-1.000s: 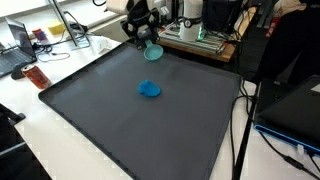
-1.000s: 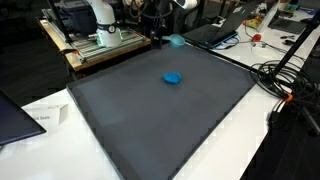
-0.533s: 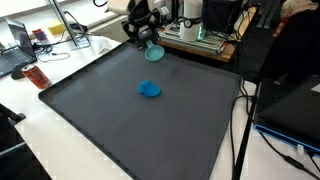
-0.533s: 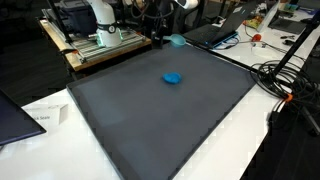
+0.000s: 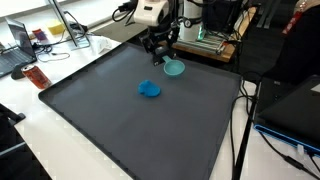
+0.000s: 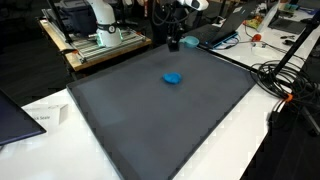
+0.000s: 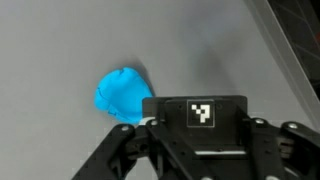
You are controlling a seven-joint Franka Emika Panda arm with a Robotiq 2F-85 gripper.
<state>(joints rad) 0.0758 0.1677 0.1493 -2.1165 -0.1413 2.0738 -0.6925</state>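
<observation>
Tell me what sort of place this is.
Likely a robotics lab or workshop. A robot arm has its pincer shut on a teal bowl above a dark mat. A laptop sits nearby, and loose cables run past the table.

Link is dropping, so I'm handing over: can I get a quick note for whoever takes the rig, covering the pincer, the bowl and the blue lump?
Pincer: shut on the light teal plastic bowl, held tilted near the far edge of the dark grey mat.
Blue crumpled lump: lies mid-mat, apart from the bowl.
Done: bowl gripped.
Left: bowl not yet set down; lump untouched.
</observation>
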